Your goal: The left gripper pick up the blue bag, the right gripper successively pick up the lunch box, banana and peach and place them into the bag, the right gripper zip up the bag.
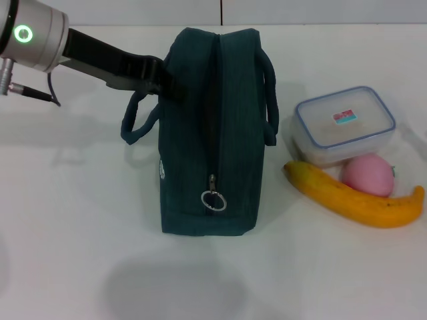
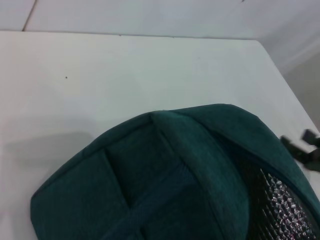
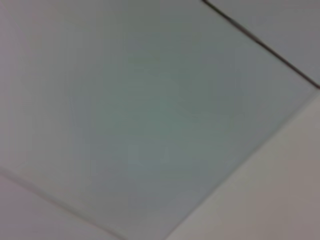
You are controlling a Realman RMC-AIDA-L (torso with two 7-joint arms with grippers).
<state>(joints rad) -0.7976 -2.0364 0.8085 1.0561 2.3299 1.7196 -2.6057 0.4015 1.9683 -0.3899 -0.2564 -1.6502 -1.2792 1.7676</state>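
Observation:
The blue bag (image 1: pixel 220 133) is in the middle of the head view, its zipper line running toward me with the silver ring pull (image 1: pixel 213 200) at the near end. A separate shadow lies on the table in front of it, but it stands on the surface. My left gripper (image 1: pixel 167 80) reaches in from the far left and is shut on the bag's upper left edge, above the drooping handle (image 1: pixel 137 120). Close up, the bag (image 2: pixel 165 185) shows silver lining inside. The lunch box (image 1: pixel 345 123), peach (image 1: pixel 368 175) and banana (image 1: pixel 357 199) lie to the right. My right gripper is out of the head view.
A white table (image 1: pixel 80 220) carries everything. Its far edge meets a wall at the back. The right wrist view shows only a pale surface with a dark seam.

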